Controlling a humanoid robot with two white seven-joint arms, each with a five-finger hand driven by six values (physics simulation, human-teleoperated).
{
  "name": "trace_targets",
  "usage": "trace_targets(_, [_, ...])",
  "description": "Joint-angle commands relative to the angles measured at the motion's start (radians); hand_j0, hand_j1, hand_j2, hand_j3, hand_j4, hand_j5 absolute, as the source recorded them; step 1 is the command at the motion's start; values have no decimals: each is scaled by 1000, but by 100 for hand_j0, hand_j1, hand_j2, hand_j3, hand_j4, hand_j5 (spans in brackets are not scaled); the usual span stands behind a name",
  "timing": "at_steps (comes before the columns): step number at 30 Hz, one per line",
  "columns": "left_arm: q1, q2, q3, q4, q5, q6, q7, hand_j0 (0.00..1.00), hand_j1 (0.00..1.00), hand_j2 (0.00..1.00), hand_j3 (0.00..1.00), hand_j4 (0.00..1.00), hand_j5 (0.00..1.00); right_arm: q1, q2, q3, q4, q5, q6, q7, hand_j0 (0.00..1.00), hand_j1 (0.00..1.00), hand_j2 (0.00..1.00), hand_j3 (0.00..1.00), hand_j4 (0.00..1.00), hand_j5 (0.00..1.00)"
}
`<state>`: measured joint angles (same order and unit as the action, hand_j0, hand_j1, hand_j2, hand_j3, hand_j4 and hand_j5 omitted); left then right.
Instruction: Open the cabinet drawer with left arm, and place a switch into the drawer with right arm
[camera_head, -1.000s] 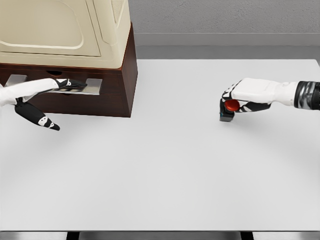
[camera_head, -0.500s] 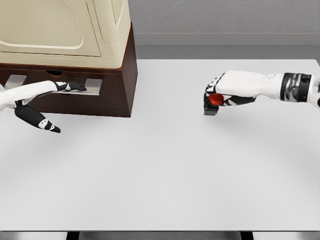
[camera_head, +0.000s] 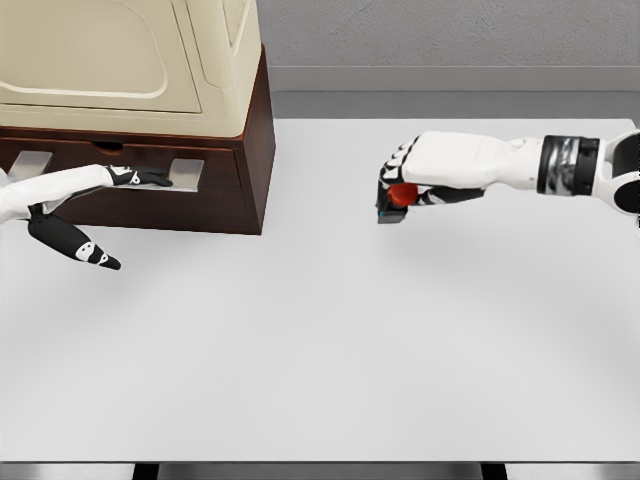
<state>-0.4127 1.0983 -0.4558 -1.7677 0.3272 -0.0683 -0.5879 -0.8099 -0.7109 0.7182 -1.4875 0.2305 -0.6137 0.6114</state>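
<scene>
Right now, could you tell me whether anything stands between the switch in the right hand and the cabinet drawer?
Nothing stands on the white table between the switch and the drawer, whose front looks barely open.

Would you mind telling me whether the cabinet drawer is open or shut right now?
Barely open at most. The drawer front sits nearly flush with the dark cabinet base, no interior shows, and the left hand reaches its handle.

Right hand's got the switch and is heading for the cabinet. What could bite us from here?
1. The drawer looks barely pulled out, so the switch may reach it without an opening to drop into.
2. The left hand lies across the drawer front, in the right hand's likely path.
</scene>
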Motion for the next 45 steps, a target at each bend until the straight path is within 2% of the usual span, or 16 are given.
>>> trace_targets(1, [0,2,-9,5,-43,5,-23,100,100,100,100,100,100,-2,21,15,-1,-7,3,-1,51,51,51,51,51,51])
trace_targets(9, [14,29,-9,5,-40,5,-23,100,100,100,100,100,100,-35,62,47,-2,-8,3,-1,51,51,51,51,51,51])
trace_targets(17, [12,58,-15,5,-4,5,-23,100,100,100,100,100,100,-67,107,61,-2,-13,3,-1,50,50,50,50,50,50])
trace_targets(25, [11,83,-17,5,24,5,-23,100,100,100,100,100,100,-98,107,75,-2,-33,3,-1,50,50,50,50,50,50])
trace_targets(31, [11,104,-14,5,41,5,-23,100,100,100,100,100,100,-121,105,95,-34,-42,3,-1,50,50,50,50,50,50])
trace_targets(34, [12,106,-12,5,49,5,-23,100,100,100,100,100,100,-137,105,109,-71,-42,31,-1,50,50,50,50,50,50])
trace_targets(42, [22,107,-7,4,64,4,-23,100,100,100,100,100,100,-164,108,121,-105,-40,85,-1,49,49,49,49,49,49])
trace_targets(45, [29,121,-7,4,128,4,-23,100,100,100,100,100,100,-192,136,147,-106,-40,108,-1,49,49,49,49,49,49])
